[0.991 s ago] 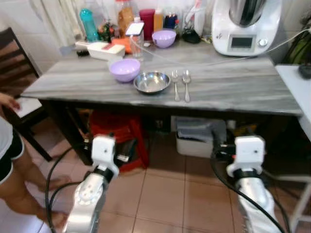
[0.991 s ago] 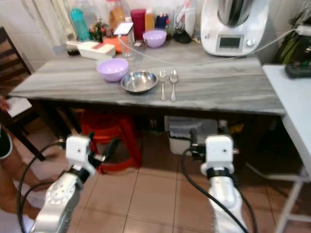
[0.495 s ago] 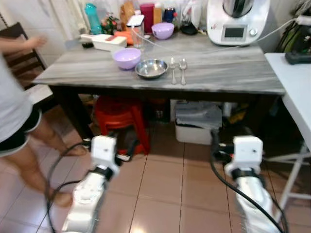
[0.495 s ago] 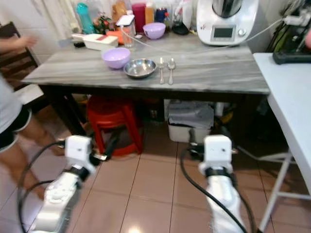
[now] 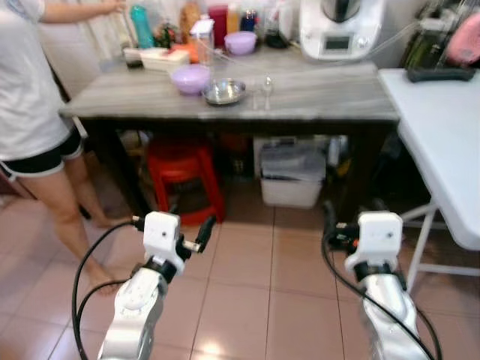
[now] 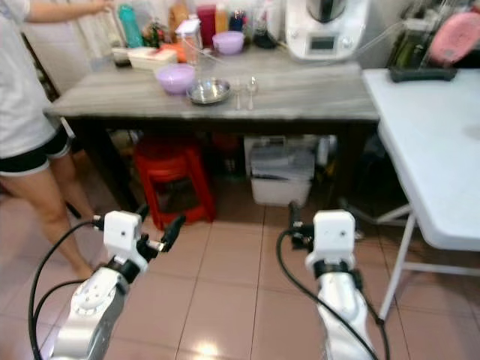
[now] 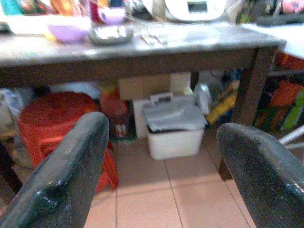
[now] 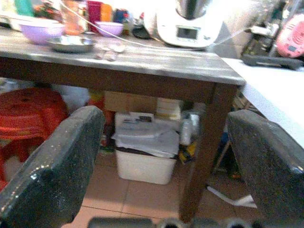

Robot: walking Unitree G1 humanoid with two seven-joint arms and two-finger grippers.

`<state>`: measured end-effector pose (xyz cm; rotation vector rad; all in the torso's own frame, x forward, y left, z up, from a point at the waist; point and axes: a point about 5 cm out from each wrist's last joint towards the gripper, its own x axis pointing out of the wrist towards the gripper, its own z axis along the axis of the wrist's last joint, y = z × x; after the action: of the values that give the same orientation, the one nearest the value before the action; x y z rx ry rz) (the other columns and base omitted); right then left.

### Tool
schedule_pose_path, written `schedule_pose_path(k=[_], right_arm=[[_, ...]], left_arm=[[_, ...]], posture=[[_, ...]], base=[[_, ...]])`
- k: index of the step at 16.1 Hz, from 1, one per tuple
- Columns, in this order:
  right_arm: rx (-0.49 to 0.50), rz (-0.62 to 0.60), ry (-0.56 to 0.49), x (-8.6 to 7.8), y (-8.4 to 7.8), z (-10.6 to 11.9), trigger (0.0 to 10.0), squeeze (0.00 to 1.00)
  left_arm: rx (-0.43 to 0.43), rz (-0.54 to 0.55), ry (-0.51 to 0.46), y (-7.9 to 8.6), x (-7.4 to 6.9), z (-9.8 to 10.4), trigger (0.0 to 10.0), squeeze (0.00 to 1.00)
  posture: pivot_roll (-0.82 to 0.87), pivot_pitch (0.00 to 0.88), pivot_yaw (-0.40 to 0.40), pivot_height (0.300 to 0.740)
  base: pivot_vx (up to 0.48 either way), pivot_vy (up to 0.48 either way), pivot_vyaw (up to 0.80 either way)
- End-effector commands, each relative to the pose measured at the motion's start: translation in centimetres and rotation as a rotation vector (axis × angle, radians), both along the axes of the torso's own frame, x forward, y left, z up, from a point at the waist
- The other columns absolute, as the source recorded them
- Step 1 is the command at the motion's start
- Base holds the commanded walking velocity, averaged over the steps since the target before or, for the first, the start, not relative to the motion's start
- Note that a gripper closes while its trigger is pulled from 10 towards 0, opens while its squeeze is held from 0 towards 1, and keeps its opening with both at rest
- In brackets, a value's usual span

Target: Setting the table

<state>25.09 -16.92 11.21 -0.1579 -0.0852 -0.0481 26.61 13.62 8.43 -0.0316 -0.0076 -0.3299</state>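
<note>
The steel bowl (image 5: 224,91), purple bowl (image 5: 190,77) and cutlery (image 5: 265,84) sit on the grey table (image 5: 322,101), well apart from us. Our left gripper (image 7: 161,156) and right gripper (image 8: 166,156) hang wide open and empty. Walking in, we could bump the person (image 5: 34,112) beside the table or the red stool (image 5: 182,169).

Place: a home kitchen or dining corner.
Floor: pinkish tiles (image 5: 247,300), lower half of the frame.
Table: grey wooden table (image 5: 315,94), upper centre, bearing bowls (image 5: 190,76), a spoon and fork, bottles (image 5: 139,26).
Appliance: white food processor (image 5: 337,26), top centre.
Under table: red plastic stool (image 5: 182,169), white bin (image 5: 291,176).
Person: a barefoot person (image 5: 34,112), upper left.
</note>
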Motion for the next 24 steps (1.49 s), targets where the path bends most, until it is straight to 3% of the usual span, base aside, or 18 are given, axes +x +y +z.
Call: schedule_pose_path(k=[1,7,24], right_arm=[[0.001,0.016,-0.008,0.29,0.28,0.32,10.0,0.0],[0.002,0.017,-0.006,0.45,0.23,0.26,10.0,0.0],[0.016,0.02,-0.007,0.74,0.49,0.29,10.0,0.0]], left_arm=[[0.011,0.008,-0.018,0.27,0.09,0.31,10.0,0.0],[0.001,-0.014,-0.023,-0.18,0.11,0.34,10.0,0.0],[-0.011,-0.032,-0.028,-0.54,0.36,0.63,10.0,0.0]], posture=[[-0.12,0.022,0.101,0.74],[-0.11,0.02,0.099,0.74],[-0.11,0.019,0.102,0.74]], base=[[0.0,0.0,0.0],[0.0,0.0,0.0],[0.0,-0.337,0.0]])
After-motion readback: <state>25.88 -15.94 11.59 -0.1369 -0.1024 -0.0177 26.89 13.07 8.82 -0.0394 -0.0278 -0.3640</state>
